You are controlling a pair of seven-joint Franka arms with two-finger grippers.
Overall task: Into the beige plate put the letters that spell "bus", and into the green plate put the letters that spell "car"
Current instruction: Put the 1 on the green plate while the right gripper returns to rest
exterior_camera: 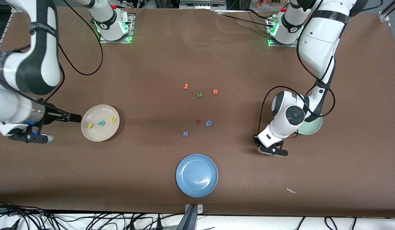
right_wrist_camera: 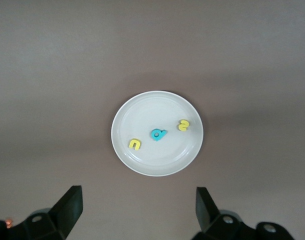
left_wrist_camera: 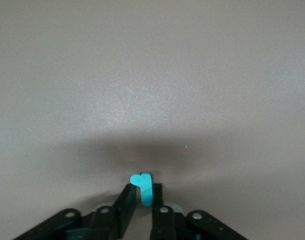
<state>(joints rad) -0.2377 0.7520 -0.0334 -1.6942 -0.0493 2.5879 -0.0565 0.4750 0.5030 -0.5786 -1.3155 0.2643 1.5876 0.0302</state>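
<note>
The beige plate [exterior_camera: 101,134] lies toward the right arm's end of the table. On it are a yellow "s" [exterior_camera: 90,125], a teal "b" [exterior_camera: 101,122] and a yellow "u" [exterior_camera: 112,119]. My right gripper [exterior_camera: 76,118] hangs open over the table beside that plate, nothing in it; its wrist view shows the plate [right_wrist_camera: 157,105] from above. Low at the table, my left gripper [exterior_camera: 273,150] is closing on a small teal "r" [left_wrist_camera: 144,186], beside the green plate [exterior_camera: 312,129] and nearer the front camera. The left arm covers much of the green plate.
A blue plate [exterior_camera: 197,175] lies near the front edge. Loose letters dot the middle: orange ones [exterior_camera: 185,86] [exterior_camera: 215,91], a green "u" [exterior_camera: 199,94], a red one [exterior_camera: 198,121], a darker blue rounded one [exterior_camera: 209,123] and a blue "x" [exterior_camera: 185,133].
</note>
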